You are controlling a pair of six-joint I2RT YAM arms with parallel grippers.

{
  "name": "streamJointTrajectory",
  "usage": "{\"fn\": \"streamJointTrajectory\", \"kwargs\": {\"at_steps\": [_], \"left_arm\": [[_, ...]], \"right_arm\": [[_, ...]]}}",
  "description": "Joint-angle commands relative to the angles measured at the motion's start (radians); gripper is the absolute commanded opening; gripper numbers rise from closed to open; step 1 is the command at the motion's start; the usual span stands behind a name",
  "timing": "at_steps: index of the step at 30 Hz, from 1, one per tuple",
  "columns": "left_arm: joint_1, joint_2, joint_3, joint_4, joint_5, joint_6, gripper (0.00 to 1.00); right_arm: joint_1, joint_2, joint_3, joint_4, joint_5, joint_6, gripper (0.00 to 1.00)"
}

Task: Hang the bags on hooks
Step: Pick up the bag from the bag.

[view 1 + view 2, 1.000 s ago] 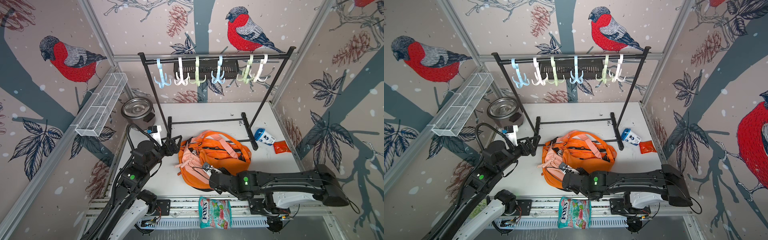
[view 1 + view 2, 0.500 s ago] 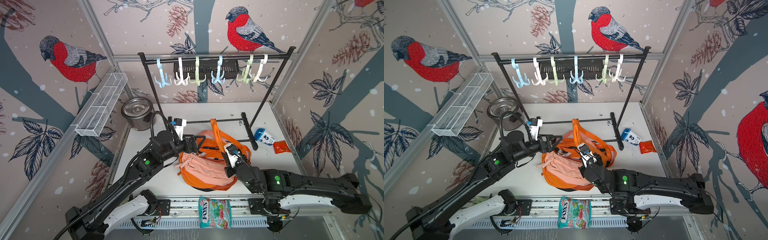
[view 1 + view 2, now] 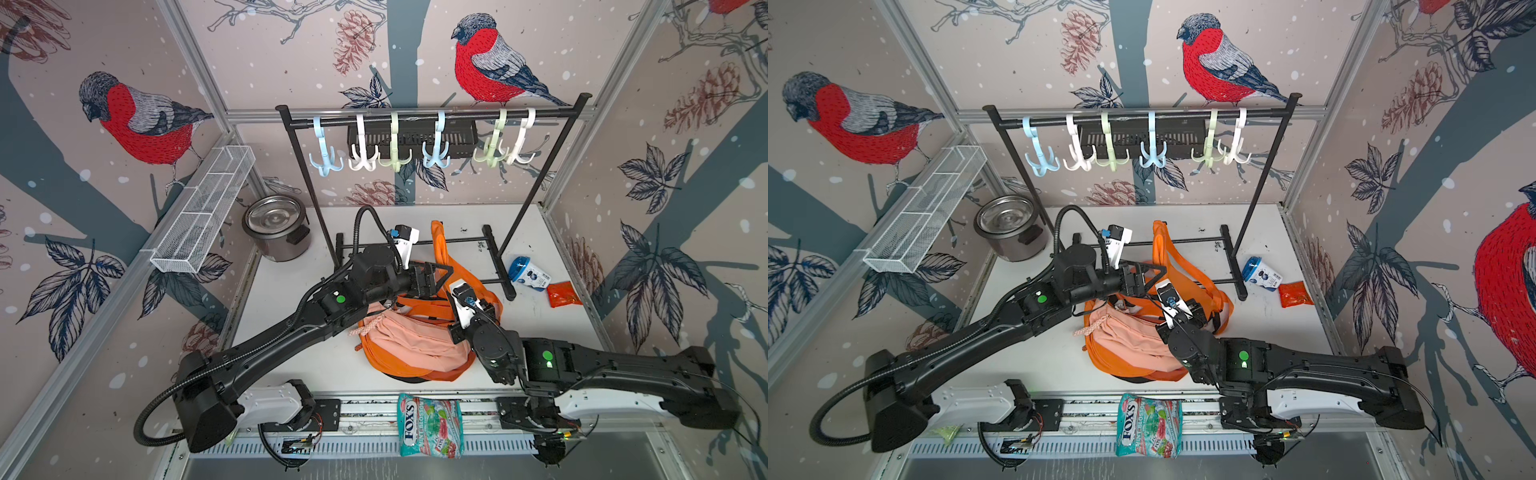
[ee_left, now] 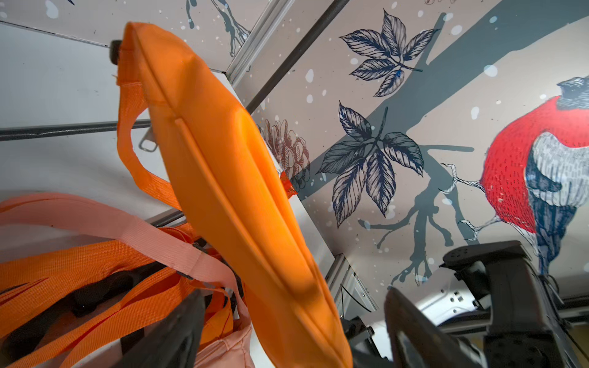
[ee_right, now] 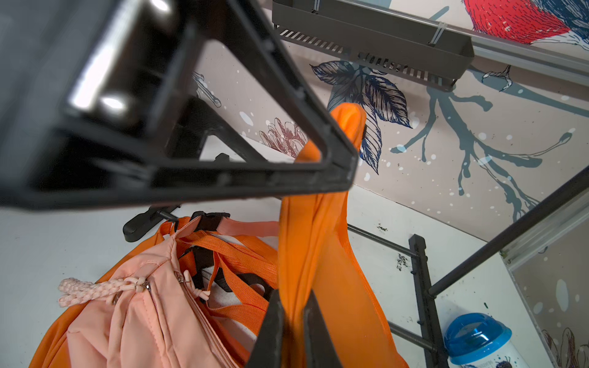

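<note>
- On the table [image 3: 278, 299] below the rack, my bag [image 3: 409, 345] lies slumped; no hook [image 3: 435, 153] carries it yet.
- Right gripper [image 5: 291, 301] pinches the orange strap [image 5: 318, 242], raised upright.
- Left gripper [image 4: 294, 299] stands spread around that strap; lifting and hooking remain.

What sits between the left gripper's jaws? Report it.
The backpack's orange padded strap, held up by the right gripper, passes between those open jaws; the left wrist view shows it.
</note>
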Motion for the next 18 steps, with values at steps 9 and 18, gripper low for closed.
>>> {"fn": "streamJointTrajectory", "kwargs": {"at_steps": [9,18], "left_arm": [[-0.019,0.110,0.142,-0.122,-0.007,0.152,0.00],[-0.016,0.111,0.263,-0.290,0.092,0.460,0.00]], "right_arm": [[0.014,-0.022,0.018,0.055,-0.024,-0.072,0.16],[0.041,-0.208,0.046,0.054,-0.274,-0.073,0.87]]}}
